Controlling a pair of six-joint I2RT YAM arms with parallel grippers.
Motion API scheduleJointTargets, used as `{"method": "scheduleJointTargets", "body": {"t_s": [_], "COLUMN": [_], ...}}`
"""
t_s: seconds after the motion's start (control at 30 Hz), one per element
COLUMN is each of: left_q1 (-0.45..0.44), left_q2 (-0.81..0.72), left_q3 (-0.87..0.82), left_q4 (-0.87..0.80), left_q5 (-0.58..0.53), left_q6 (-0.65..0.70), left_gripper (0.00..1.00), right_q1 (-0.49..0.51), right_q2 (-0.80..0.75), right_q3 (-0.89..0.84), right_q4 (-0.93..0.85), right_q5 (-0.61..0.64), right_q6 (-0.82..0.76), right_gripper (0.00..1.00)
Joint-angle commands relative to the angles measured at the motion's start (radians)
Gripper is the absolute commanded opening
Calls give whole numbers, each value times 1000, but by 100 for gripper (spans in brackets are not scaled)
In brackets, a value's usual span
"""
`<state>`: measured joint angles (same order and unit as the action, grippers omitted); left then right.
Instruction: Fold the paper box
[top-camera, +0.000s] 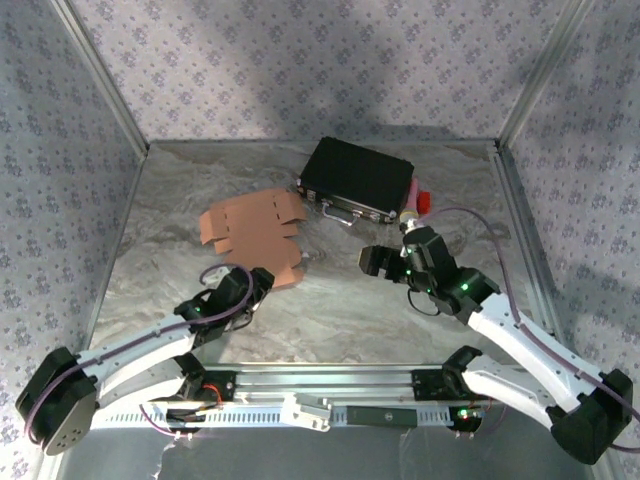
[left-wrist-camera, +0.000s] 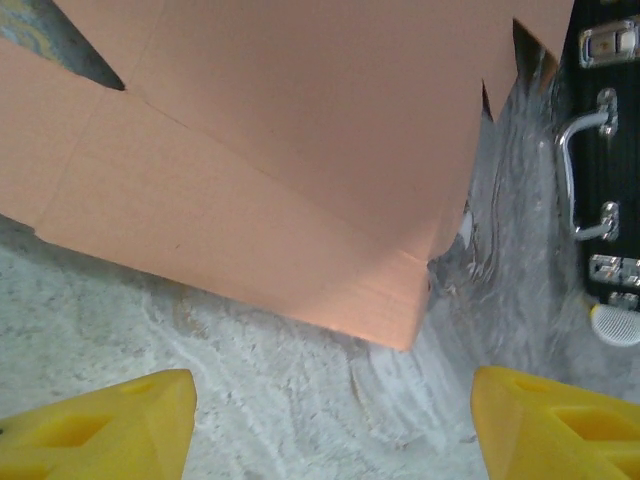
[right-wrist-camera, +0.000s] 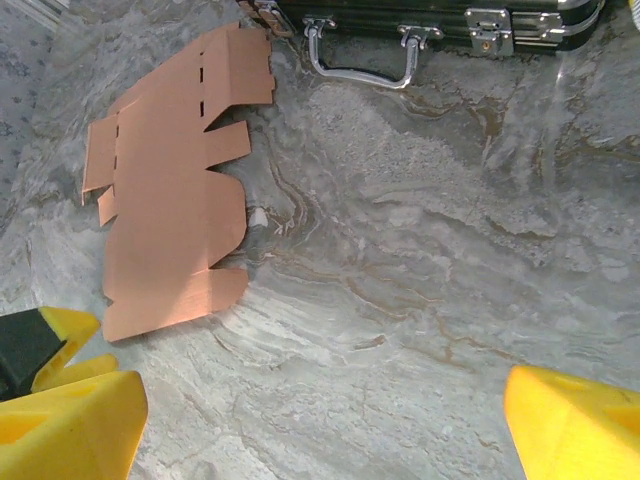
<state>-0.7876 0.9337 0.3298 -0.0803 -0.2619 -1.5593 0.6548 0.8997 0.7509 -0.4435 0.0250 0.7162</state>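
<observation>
Both open and empty: my left gripper (left-wrist-camera: 330, 425) nearly touches the flat paper box's (left-wrist-camera: 270, 150) near corner, my right gripper (right-wrist-camera: 320, 425) well apart.

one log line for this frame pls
stage: pre-fold | paper box: flat sheet on table, unheld | left gripper: open, just short of its near edge | right gripper: open, clear of sheet

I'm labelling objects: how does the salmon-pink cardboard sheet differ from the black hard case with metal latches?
The salmon-pink cardboard sheet lies flat and unfolded, with notched tabs; the black hard case is a closed, thick box. The sheet is plain; the case carries silver latches and a handle. The sheet sits left of centre, the case farther back. Both rest on the grey marbled table.
</observation>
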Motion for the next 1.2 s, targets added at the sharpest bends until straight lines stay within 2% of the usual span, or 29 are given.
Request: {"method": "scheduleJointTargets", "body": {"t_s": [0.0,0.33,0.53,0.7,0.77,0.87,0.93,0.97,1.03,1.17], "left_q1": [-8,-7,4,75,102,128,147,156,168,181], "left_q2": [19,89,173,279,324,366,373,367,343,200], "left_q3": [-44,-59,-60,-31,-29,-19,-10,-6,-1,2], "left_q4": [112,193,272,344,386,390,370,350,305,133], "left_q5": [-47,-60,-48,48,76,85,95,99,98,59], "left_q6": [-136,-216,-252,-225,-223,-214,-197,-187,-172,-120], "left_gripper": [73,73,67,63,51,19,5,0,0,0], "right_q1": [14,25,28,30,31,31,32,33,32,30], "right_q2": [4,5,-10,-12,-14,-16,-17,-17,-17,-9], "right_q3": [-22,-28,-30,-20,-17,-16,-17,-16,-18,-22], "right_q4": [54,45,35,21,15,12,9,6,6,15], "right_q5": [-10,-4,-3,7,10,16,18,18,21,21], "right_q6": [38,57,65,65,65,64,62,62,59,55], "right_gripper": [93,93,93,92,92,92,92,92,92,92]}}
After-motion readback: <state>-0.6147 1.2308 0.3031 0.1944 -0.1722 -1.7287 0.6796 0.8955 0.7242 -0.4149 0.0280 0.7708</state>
